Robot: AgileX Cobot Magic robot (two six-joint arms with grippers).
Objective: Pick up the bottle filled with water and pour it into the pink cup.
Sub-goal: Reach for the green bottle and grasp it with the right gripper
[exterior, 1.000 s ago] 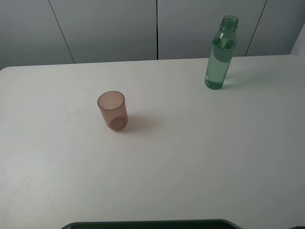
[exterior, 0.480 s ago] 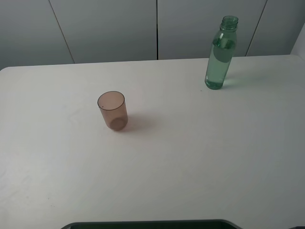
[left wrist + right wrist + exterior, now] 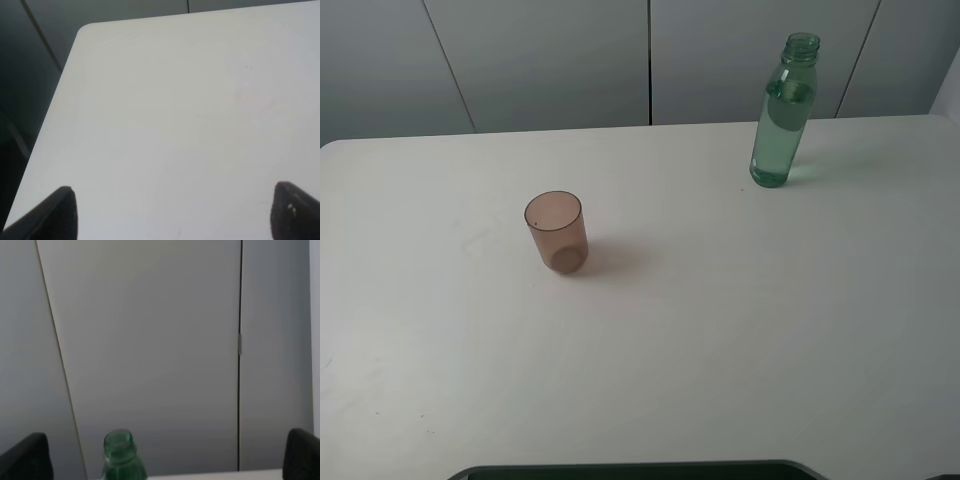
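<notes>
Nothing has moved. The left pincer (image 3: 177, 212) and right pincer (image 3: 164, 455) gape wide, only their tips showing. The pink cup (image 3: 557, 232) stands left of centre on the tabletop (image 3: 720, 330); the bottle (image 3: 782, 115) stands upright far right, well apart.

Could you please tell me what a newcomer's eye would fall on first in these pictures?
The tall green-tinted bottle stands out first, upright and uncapped near the far right of the white table, mostly full of water. Next comes the pink cup, upright left of centre, well apart from the bottle. In the right wrist view, the bottle's neck shows beyond the open right pincer.
</notes>
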